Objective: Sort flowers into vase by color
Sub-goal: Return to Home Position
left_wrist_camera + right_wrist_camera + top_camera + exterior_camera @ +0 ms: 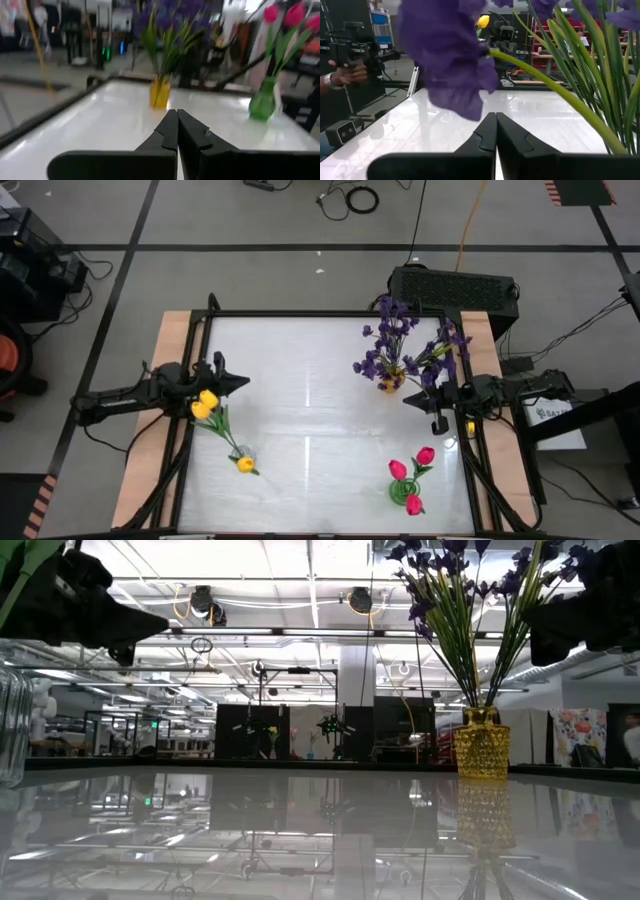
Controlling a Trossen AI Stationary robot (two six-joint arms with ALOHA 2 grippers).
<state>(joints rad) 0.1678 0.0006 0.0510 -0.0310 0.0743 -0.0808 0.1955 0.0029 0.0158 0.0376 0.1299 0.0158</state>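
While left gripper (244, 381) and right gripper (408, 399) hang closed, empty, purple flowers (374, 365) stand beside the right

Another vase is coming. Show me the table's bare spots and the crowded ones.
Bare: the table's middle strip, between the yellow tulips by the left gripper and the purple flowers. Crowded: the right side, where the right gripper sits between purple flowers and pink-red tulips.

The left arm (120, 395) and right arm (530, 387) are black, jointed, ending in tapered black fingers (165, 135).
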